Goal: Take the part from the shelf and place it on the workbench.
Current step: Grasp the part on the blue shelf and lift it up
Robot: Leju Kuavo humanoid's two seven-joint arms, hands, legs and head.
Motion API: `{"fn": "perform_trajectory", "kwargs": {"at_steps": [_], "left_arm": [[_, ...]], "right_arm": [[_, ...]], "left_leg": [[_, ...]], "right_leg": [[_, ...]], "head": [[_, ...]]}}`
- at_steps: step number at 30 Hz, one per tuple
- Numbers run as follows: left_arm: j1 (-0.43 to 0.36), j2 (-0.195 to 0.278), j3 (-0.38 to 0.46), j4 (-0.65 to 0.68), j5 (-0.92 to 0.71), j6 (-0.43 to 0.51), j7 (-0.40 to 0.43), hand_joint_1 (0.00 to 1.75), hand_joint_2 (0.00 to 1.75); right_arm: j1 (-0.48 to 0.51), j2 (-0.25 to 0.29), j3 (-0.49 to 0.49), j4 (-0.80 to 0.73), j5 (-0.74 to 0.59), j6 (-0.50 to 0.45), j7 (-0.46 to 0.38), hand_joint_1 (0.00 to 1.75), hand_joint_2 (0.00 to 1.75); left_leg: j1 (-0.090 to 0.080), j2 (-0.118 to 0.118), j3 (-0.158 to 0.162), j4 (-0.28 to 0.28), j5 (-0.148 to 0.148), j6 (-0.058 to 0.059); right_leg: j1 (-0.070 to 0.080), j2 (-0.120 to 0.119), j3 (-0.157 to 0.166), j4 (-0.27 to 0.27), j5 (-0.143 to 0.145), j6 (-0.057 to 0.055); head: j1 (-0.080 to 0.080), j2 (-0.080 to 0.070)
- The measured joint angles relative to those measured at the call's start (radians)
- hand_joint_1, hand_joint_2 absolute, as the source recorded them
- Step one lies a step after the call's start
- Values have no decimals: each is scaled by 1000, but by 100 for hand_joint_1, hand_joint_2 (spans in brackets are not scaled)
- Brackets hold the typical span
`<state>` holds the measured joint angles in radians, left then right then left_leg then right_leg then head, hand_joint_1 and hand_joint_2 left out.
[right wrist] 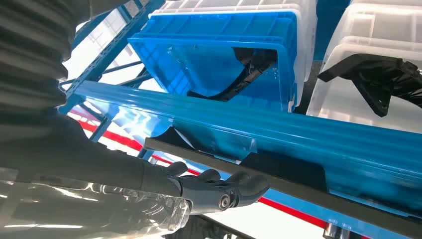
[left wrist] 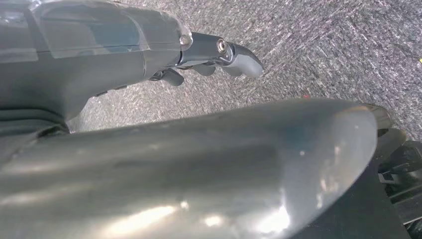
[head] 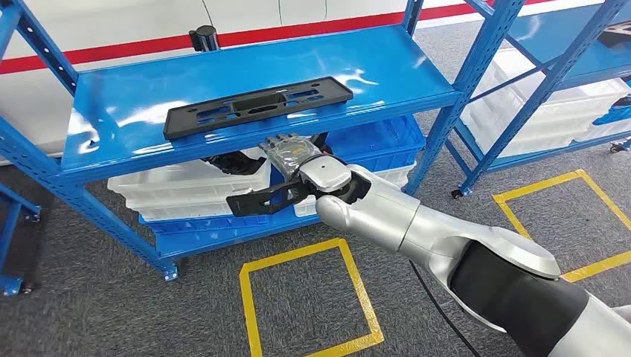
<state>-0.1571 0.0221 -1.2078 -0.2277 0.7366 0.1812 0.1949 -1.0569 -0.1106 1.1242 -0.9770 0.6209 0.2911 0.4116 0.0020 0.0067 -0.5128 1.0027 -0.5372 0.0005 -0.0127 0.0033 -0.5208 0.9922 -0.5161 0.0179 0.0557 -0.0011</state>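
In front of the shelf's [head: 111, 111] front edge, the right robot hand [head: 292, 152] sits empty, fingers open and extended, just below the part [head: 257, 106], which lies lengthwise along that edge, set slightly back from it.

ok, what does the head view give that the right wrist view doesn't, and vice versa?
Head: the whole black part lying flat on the top shelf, the right arm, yellow floor squares.
Right wrist: a dark edge along the shelf lip, likely the part, with the fingers close under it.
Both: right hand, blue crate, white bins.
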Motion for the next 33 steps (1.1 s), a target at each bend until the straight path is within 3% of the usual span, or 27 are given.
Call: {"fn": "perform_trajectory", "kwargs": {"at_steps": [13,16,18,20,21,22,23,25,26,27,31,33], "left_arm": [[0,1,0,0,-2,0,-1,0,0],[-1,0,0,0,-5,0,-3,0,0],[-1,0,0,0,-7,1,-3,0,0],[-1,-1,0,0,-8,1,-4,0,0],[-1,-1,0,0,-9,1,-5,0,0],[0,-1,0,0,-10,1,-5,0,0],[0,-1,0,0,-10,1,-6,0,0],[1,-2,0,0,-11,1,-7,0,0],[0,-4,0,0,-11,1,-8,0,0],[-1,-4,0,0,-11,2,-8,0,0],[-2,-8,0,0,-13,3,-10,0,0],[-3,-8,0,0,-13,4,-11,0,0]], "right_arm": [[-2,4,5,1,0,2,0,0,175],[-9,7,7,2,2,2,0,0,175],[-16,8,7,2,4,2,0,0,175],[-15,8,8,3,5,4,0,0,175],[-11,8,8,3,5,5,0,0,175],[-8,8,9,3,5,5,0,0,175],[-6,8,9,3,5,6,0,0,175],[-7,7,10,3,5,6,0,0,175],[-8,7,10,3,5,6,0,0,175],[-8,7,11,4,5,7,0,0,175],[-9,7,14,2,6,9,-1,0,175],[-12,7,14,1,6,8,-1,0,175]], "left_leg": [[-4,0,-5,8,-2,4],[3,1,0,-5,5,15],[9,3,7,-17,11,23],[9,5,9,-19,10,25],[9,5,10,-19,9,26],[9,5,13,-19,6,25],[9,3,19,-18,1,24],[9,-1,34,-19,-11,17],[8,-2,39,-19,-17,12],[8,-2,39,-19,-21,6],[7,0,25,-14,-35,-15],[7,-4,-4,45,-67,-22]], "right_leg": [[-3,0,-1,-4,4,6],[-2,0,-5,-2,0,14],[0,0,-39,64,-32,19],[-1,0,-114,199,-78,22],[-1,0,-151,256,-87,23],[-1,0,-174,282,-77,23],[-1,0,-179,268,-45,21],[1,0,-147,155,49,11],[4,0,-128,100,81,4],[7,0,-114,61,94,-2],[9,1,-98,15,63,-24],[4,1,-88,6,56,-32]], "head": [[-1,0],[-1,0],[4,0],[7,0],[7,0],[7,0],[8,0],[10,0],[7,0],[6,0],[5,0],[-2,0]]}}
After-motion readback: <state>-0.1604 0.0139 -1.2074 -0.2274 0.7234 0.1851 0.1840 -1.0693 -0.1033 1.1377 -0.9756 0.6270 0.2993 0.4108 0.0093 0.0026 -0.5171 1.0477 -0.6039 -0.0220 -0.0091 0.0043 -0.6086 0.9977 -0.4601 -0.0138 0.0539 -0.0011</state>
